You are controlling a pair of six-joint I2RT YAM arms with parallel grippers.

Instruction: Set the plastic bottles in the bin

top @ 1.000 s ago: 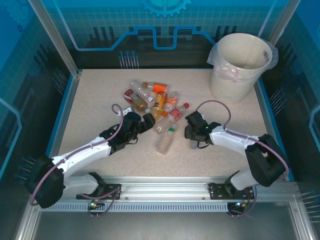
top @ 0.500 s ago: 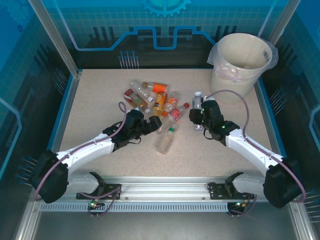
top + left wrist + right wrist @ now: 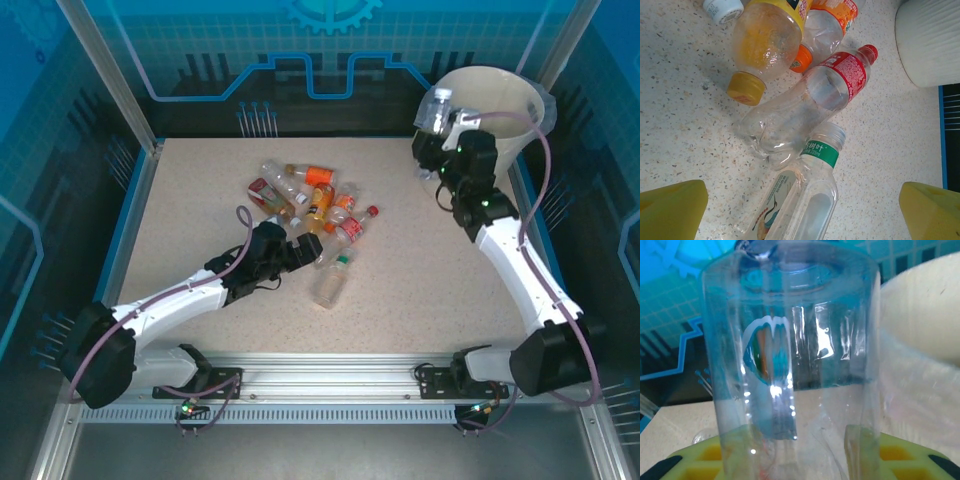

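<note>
Several plastic bottles [image 3: 312, 198] lie in a heap mid-table, with red, orange and yellow caps. A clear green-labelled bottle [image 3: 333, 280] lies against the heap, nearer me. My left gripper [image 3: 303, 250] is open at the heap's near edge. In the left wrist view its yellow fingertips [image 3: 671, 212] stand wide on either side of the green-labelled bottle [image 3: 807, 197], beside a red-labelled bottle [image 3: 810, 102]. My right gripper [image 3: 441, 140] is shut on a clear white-capped bottle [image 3: 436, 107], held upright at the left rim of the cream bin [image 3: 500, 105]. That held bottle [image 3: 790, 355] stands close before the right wrist camera, with the bin [image 3: 925, 335] behind it.
Blue rails edge the speckled table [image 3: 200, 200], and blue printed panels wall in the cell. The bin stands in the far right corner, lined with a clear bag [image 3: 432, 118]. A yellow-capped bottle of orange liquid [image 3: 765, 45] lies just beyond the red-labelled one.
My right arm has lifted the clear bottle from mid-table and swung it up and back to the bin's rim. My left gripper has edged slightly toward the heap, still open.
</note>
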